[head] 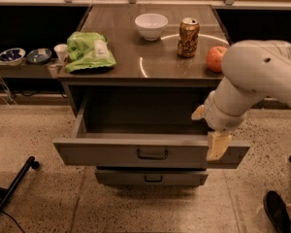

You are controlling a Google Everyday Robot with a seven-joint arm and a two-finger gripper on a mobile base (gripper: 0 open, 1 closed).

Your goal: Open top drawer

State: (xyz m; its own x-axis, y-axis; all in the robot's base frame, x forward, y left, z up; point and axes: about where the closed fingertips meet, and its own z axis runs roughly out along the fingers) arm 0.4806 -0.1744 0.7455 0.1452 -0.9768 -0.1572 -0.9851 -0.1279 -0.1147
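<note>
The top drawer (111, 153) is a wide grey metal drawer under the tabletop. It stands pulled out towards me, with its deep grey inside showing. Its small dark bar handle (152, 154) is at the middle of the flat front. My gripper (216, 144), on the white arm (252, 79), hangs over the right end of the drawer front, to the right of the handle and apart from it. It holds nothing that I can see.
A narrower grey drawer front (150, 177) sits shut below. On the tabletop lie a green bag (89, 51), a white bowl (151, 25), a soda can (188, 31) and an apple (216, 58). Small bowls (12, 56) sit on a left shelf. A black leg (12, 191) lies on the floor at the left.
</note>
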